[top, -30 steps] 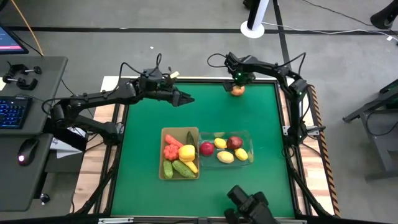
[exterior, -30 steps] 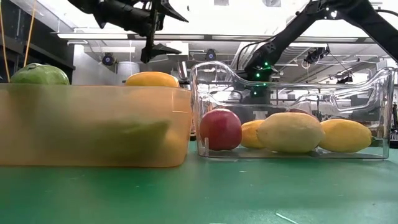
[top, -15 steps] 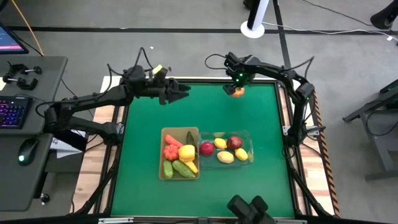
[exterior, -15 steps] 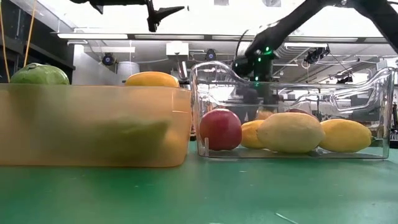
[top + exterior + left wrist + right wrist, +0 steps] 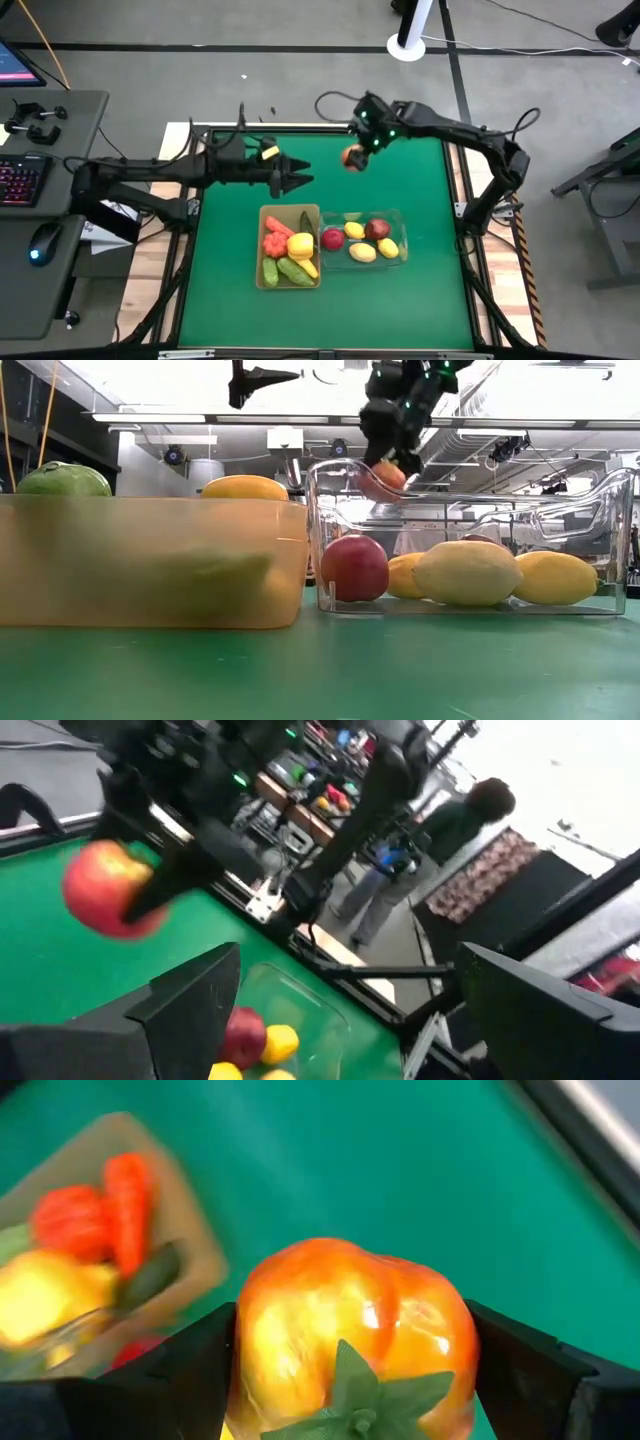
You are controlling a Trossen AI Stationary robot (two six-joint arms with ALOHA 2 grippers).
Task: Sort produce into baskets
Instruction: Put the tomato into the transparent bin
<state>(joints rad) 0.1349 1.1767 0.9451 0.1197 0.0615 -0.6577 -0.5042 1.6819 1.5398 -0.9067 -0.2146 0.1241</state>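
Observation:
An orange-red toy fruit point(image 5: 350, 1320) with a green leafy top hangs in the air over the far half of the green table point(image 5: 230, 240), in my right gripper point(image 5: 354, 155). It also shows in the low view as the fruit point(image 5: 385, 477), and in the left wrist view as the fruit point(image 5: 105, 885). My left gripper point(image 5: 300, 178) hovers open and holds nothing, left of the fruit and beyond the baskets. The tan basket point(image 5: 263, 250) holds vegetables. The clear basket point(image 5: 403, 243) to its right holds lemons and red apples. My right gripper pinches the fruit between its two fingers point(image 5: 195, 1370), one on each opposite side point(image 5: 250, 1350). The fingers slant down from the table's far right. The fruit is lifted clear of the table, its green top point(image 5: 355, 1390) turned toward the wrist.
The two baskets stand side by side at mid-table, with bare green mat around them. Beyond the right edge, a person point(image 5: 440, 830) stands in the room. A desk with keyboard and mouse point(image 5: 40, 245) lies off the table's left.
My right gripper has lifted the fruit off the mat at the far edge and carried it up and toward the baskets, rolling its wrist. My left gripper has risen and swung toward the near edge, staying open.

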